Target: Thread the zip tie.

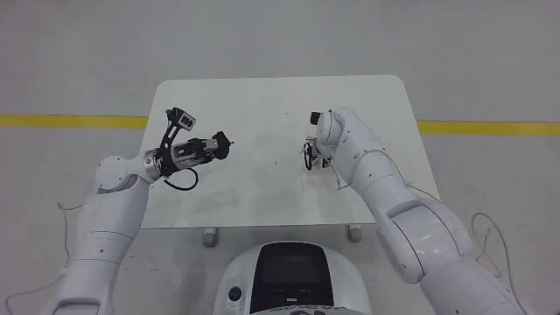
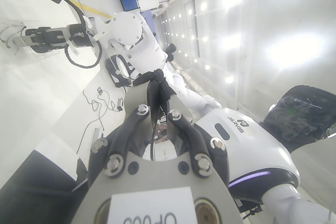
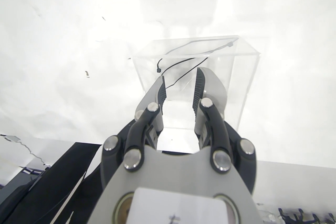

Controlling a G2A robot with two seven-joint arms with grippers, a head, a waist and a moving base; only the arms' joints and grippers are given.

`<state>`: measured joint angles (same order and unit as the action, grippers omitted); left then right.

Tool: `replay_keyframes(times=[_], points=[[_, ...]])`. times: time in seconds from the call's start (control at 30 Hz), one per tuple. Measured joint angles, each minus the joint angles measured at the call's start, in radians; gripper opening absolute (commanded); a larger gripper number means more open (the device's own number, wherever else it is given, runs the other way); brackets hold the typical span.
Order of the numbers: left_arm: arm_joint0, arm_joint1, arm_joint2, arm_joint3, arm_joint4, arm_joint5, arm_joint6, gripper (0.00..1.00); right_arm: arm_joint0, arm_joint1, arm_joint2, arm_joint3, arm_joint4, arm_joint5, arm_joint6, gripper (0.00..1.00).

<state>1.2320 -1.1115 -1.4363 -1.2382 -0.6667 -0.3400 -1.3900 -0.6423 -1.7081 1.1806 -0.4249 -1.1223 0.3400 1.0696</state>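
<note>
Nearest the lens on the left wrist: left gripper, fingers drawn almost fully together and pinching a bulky, bunched black object, strap trailing back between the finger links toward the palm. Dark bunched end poking just past the fingertips, exact shape hard to tell. From above, left gripper held off the surface over the left half of a white rectangular table, lying roughly level, pointing across toward the other arm and well apart from it.

Right gripper pointed down over the table's right half, ribbed fingers parted to a moderate gap, gripping nothing. Directly under it a small clear acrylic box standing on the tabletop, with several loose black zip ties lying curled inside, one square head close to a fingertip, another by the wall farthest from the gripper. Fingertips down inside the box, near its floor and well below the rim. Seen from the left wrist, right gripper at the same box, thin black loops showing through its wall. Small dark specks on the tabletop beside the box.
</note>
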Motion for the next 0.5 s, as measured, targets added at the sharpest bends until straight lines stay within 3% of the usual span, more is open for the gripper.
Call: replay_keyframes(times=[0.5], points=[[0.000,0.000,0.000,0.000,0.000,0.000,0.000,0.00,0.048,-0.045,0.092,0.117,-0.103,0.000,-0.032,0.22]])
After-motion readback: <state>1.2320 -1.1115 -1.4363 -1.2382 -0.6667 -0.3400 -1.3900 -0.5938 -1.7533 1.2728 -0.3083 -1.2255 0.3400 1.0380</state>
